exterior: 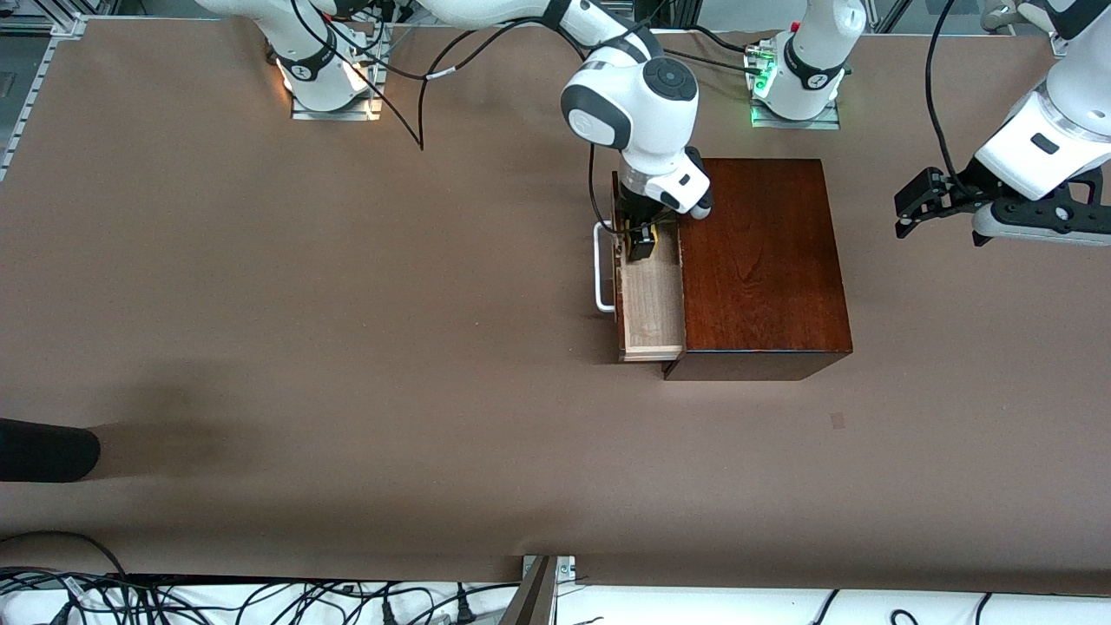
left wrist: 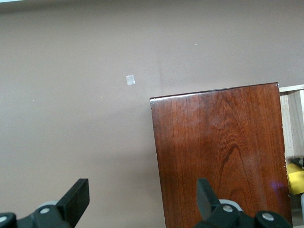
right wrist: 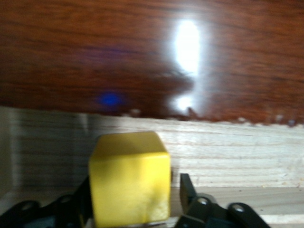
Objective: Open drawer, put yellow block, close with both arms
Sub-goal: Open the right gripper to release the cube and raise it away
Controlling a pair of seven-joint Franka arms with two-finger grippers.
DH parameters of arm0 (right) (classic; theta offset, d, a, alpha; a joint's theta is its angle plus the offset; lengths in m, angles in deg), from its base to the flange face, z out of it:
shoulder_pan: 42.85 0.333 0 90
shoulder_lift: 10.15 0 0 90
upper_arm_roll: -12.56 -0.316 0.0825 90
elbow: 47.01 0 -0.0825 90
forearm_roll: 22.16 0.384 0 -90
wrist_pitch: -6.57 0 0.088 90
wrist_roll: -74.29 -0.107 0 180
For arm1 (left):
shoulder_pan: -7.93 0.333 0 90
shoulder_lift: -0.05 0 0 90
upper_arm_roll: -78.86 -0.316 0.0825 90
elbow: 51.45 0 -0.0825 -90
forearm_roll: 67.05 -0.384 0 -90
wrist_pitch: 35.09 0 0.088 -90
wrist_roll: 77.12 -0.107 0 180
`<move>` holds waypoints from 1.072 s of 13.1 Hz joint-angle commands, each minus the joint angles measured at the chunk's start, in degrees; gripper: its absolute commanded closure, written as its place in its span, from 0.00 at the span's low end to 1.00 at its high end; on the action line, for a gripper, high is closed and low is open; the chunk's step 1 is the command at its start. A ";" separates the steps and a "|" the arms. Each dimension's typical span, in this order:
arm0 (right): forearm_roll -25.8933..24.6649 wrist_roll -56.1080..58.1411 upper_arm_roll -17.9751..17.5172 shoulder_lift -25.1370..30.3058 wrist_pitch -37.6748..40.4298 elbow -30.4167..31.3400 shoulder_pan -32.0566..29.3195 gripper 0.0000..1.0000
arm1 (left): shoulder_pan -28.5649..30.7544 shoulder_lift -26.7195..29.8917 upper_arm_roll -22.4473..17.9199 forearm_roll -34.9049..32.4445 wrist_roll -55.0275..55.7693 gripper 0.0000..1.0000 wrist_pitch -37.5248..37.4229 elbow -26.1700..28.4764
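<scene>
The drawer (exterior: 651, 299) stands pulled out of the dark mahogany box (exterior: 764, 260) toward the right arm's end of the table, its white handle (exterior: 601, 269) outermost. My right gripper (exterior: 642, 241) reaches down into the drawer's end nearest the robot bases. The yellow block (right wrist: 129, 178) sits between its fingers on the pale drawer floor (right wrist: 228, 152), with a gap showing between the block and one fingertip (right wrist: 186, 187), so the gripper is open. My left gripper (exterior: 907, 213) hangs open and empty over the table beside the box, at the left arm's end. Its wrist view shows the box top (left wrist: 218, 152) and a sliver of the block (left wrist: 295, 180).
A small pale patch (exterior: 837, 421) marks the table nearer the front camera than the box. A dark object (exterior: 43, 450) juts in at the right arm's end. Cables (exterior: 260, 599) run along the front edge. The arm bases (exterior: 330, 87) stand at the table's robot edge.
</scene>
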 commanded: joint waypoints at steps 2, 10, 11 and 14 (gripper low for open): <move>-0.16 -1.60 -0.27 3.03 2.77 -1.96 -0.61 0.00 | -0.26 0.16 0.16 0.25 -0.84 0.00 -0.48 -0.70; -0.25 -10.23 6.93 18.15 7.78 -1.79 -4.98 0.00 | -0.26 0.25 0.33 0.25 -1.01 0.00 -0.57 -0.79; -0.08 -10.14 7.11 19.46 7.87 -1.79 -7.44 0.00 | -0.35 0.25 1.03 0.25 -0.93 0.00 -0.66 -0.79; 4.83 -16.53 14.91 27.53 9.97 5.47 -8.08 0.00 | -0.79 -1.24 2.00 1.30 -1.62 0.00 -7.49 -3.77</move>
